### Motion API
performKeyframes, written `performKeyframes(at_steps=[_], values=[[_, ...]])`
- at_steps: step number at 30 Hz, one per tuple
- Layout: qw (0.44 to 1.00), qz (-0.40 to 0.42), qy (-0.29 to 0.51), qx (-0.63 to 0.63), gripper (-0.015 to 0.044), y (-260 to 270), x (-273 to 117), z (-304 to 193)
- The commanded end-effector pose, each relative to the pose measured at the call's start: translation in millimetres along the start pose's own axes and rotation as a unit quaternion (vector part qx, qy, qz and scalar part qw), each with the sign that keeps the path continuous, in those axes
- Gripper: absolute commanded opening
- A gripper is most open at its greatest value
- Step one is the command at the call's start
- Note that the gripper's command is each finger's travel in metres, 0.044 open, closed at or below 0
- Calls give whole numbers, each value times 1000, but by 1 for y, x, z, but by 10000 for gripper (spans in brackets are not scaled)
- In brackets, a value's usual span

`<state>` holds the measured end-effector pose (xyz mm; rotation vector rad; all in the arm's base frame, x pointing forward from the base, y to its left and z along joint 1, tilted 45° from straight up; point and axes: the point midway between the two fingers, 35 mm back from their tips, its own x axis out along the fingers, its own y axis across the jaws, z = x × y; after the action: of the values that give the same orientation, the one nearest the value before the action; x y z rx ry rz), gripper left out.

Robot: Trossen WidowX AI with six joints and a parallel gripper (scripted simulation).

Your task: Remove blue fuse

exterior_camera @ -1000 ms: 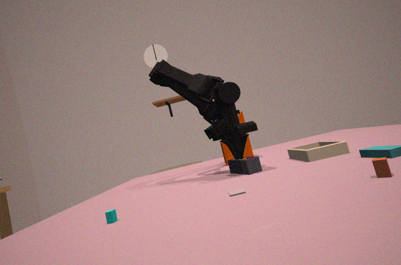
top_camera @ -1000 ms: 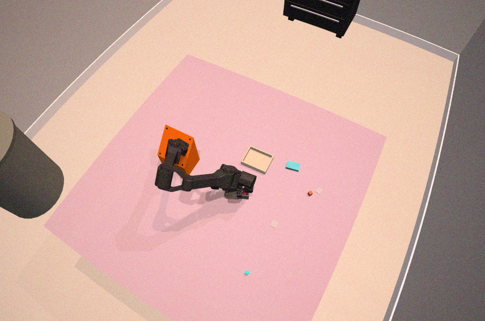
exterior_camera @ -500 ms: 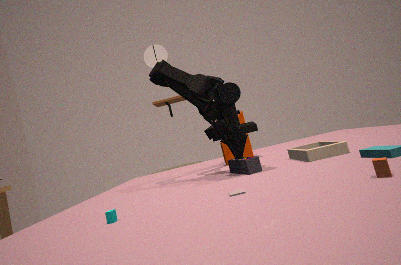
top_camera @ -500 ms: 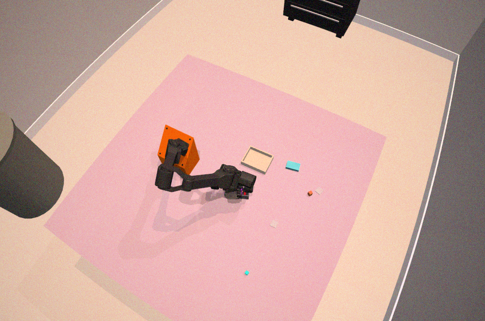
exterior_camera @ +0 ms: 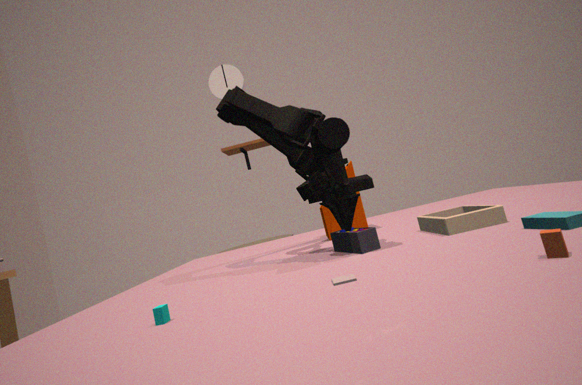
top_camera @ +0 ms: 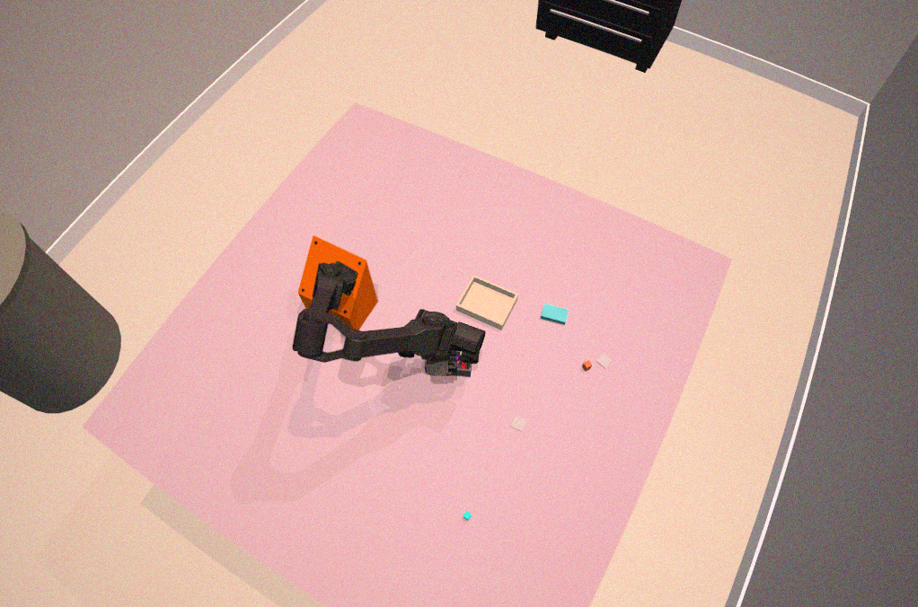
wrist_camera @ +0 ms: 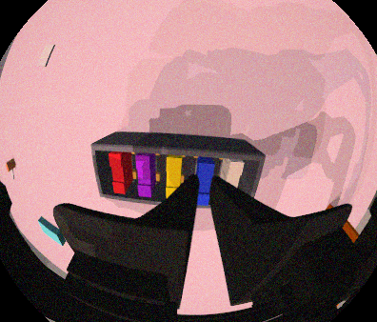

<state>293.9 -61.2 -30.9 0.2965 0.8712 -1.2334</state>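
Black parallel-jaw gripper (wrist_camera: 203, 191): fingers clamped on the blue rectangular fuse (wrist_camera: 205, 176), which sits in the dark grey fuse block (wrist_camera: 177, 141), fourth slot from left. Neighbouring slots: red fuse (wrist_camera: 119, 171), purple fuse (wrist_camera: 143, 175), yellow fuse (wrist_camera: 173, 173), cream fuse (wrist_camera: 233, 171). Shallow beige tray (top_camera: 486, 302): near the block, apart.

Matte black boxy arm (exterior_camera: 274, 122), round elbow joint (exterior_camera: 332, 134), 2 tapered black fingers, orange base block (top_camera: 337, 289)
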Motion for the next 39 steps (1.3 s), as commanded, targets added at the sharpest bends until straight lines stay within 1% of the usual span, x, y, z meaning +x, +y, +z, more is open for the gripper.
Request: performKeyframes(at_steps=[1, 39], values=[[1000, 1, 0, 2, 0, 1, -3, 1], [1000, 1, 0, 1, 0, 1, -21, 0]])
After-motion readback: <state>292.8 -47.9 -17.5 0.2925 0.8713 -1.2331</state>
